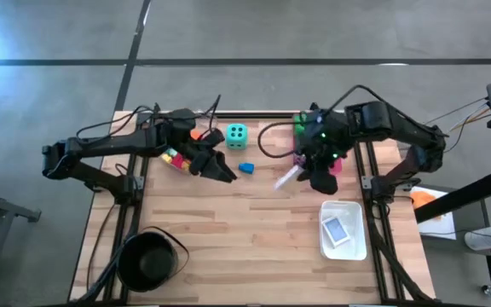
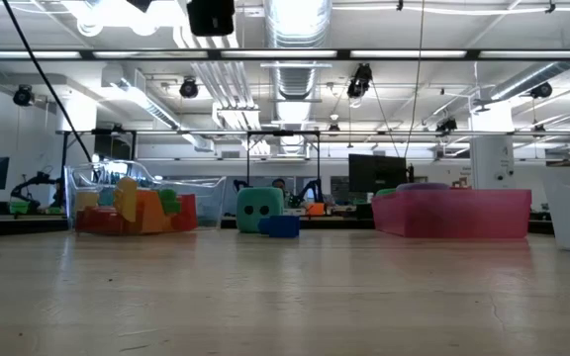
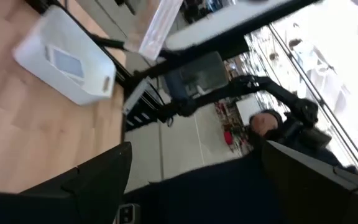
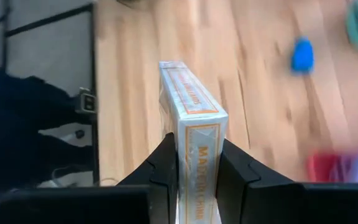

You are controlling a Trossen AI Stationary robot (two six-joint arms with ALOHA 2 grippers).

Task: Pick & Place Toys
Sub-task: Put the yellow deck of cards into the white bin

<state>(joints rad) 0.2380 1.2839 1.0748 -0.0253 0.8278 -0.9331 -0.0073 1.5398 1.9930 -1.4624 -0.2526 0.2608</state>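
Right tool (image 4: pixel 196 148), clamped flat on both broad faces of a card box (image 4: pixel 188 99), held on edge above the counter (image 1: pixel 228 230) beside the pink tray (image 1: pixel 334 167). Most of the box juts forward past the fingertips.

Likely bound for the white tray (image 1: pixel 345 250) at the near right corner, where one picture card (image 1: pixel 336 228) lies already. Best carried level and slowly, since a long overhang could pivot in a narrow pinch. Better lowered until the box's bottom edge nears the tray floor, then tipped flat beside the card before letting go, rather than dropped from height. Worth keeping clear of the tray's rim on the way in.

Left tool (image 1: pixel 226 173), fingers spread wide and holding nothing, poised mid-counter just beside a blue block (image 1: pixel 246 168), with the teal die (image 1: pixel 236 135) behind.
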